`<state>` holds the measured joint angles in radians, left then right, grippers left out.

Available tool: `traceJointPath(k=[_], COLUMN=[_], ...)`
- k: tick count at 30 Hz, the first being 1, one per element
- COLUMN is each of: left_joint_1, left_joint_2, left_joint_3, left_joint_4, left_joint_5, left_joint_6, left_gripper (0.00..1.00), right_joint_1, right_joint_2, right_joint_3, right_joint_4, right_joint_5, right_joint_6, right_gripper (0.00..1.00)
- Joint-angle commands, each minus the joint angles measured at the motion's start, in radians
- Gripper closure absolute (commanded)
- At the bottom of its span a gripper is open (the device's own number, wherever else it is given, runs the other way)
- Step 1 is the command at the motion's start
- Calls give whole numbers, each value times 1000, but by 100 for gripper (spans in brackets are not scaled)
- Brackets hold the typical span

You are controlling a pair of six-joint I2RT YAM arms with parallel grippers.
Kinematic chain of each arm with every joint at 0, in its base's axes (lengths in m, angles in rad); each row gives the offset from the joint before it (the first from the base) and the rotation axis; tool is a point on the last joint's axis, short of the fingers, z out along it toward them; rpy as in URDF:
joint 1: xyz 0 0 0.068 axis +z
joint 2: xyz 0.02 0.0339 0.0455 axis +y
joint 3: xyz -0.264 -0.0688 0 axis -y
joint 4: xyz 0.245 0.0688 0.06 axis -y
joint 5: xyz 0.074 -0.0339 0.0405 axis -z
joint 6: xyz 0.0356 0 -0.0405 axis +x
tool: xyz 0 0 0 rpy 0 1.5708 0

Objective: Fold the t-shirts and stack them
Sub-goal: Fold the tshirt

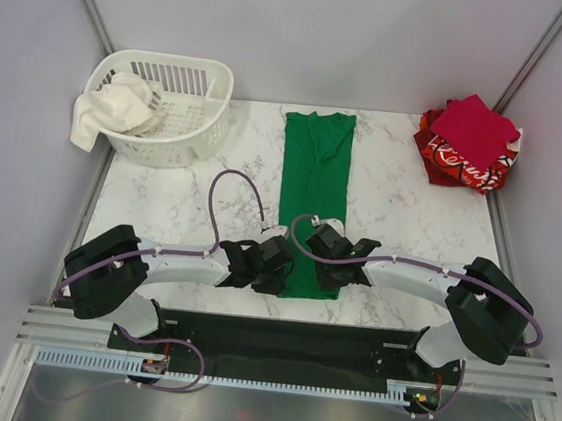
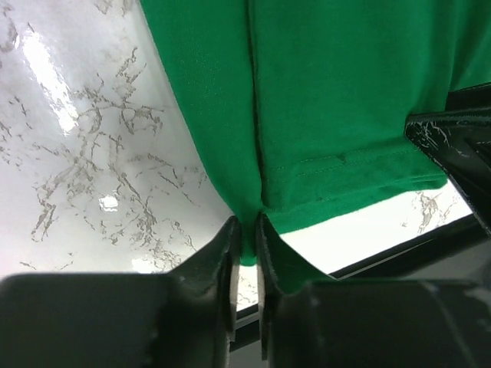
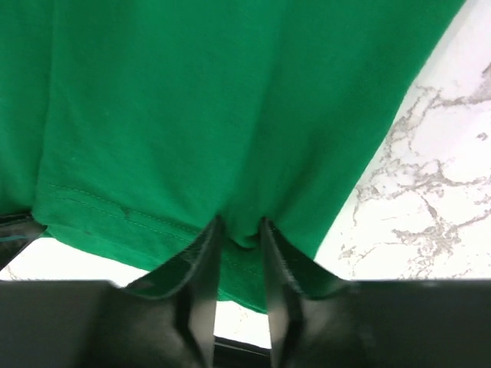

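A bright green t-shirt [image 1: 314,184] lies folded into a long strip down the middle of the marble table, collar at the far end. My left gripper [image 1: 277,266] is shut on its near left hem corner [image 2: 247,230]. My right gripper [image 1: 327,266] is closing on the near right part of the hem [image 3: 242,230]. A folded crimson t-shirt [image 1: 476,128] lies on top of a folded red t-shirt with white print [image 1: 457,166] at the far right corner.
A white slatted basket [image 1: 193,136] stands at the far left with a white cloth [image 1: 111,110] hanging over its rim. The table's near edge [image 1: 289,322] runs just behind both grippers. Grey walls close in the sides.
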<state>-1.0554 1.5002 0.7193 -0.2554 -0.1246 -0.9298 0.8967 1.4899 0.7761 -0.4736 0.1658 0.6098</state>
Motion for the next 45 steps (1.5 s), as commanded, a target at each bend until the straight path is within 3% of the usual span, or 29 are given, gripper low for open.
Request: traceJointPath(k=[1,6,11,25,30,35,45], left_joint_1=[-12,-14,-18,-25,-25,-26,-25], left_joint_2=[26,35,35,29,29,19,-41], left_joint_3=[8,9,6,3,2,-1,-12], left_joint_4=[15,13,15,15,13,12,-27], left_joint_5=[-41,-52,-63,-79,-79,-81,-96], left_joint_6=[-26,-26,-30,-38,-38,-43,-76], left_gripper=[82,98,98,98,98,98,98], right_joint_1=[16,19,19,18,18,18,16], right_joint_2=[20,10,-20,-145,-149,-184,-298], right_joint_3=[-3,-6,11,5,-27,-74,-235], right_joint_4=[24,17,-20,-125,-123,-157,-143], right_joint_5=[43,64,98,166,172,230,195], right_joint_6=[19,21,16,13,16,94,260], right_gripper=[68,82,87,83,89,100,100])
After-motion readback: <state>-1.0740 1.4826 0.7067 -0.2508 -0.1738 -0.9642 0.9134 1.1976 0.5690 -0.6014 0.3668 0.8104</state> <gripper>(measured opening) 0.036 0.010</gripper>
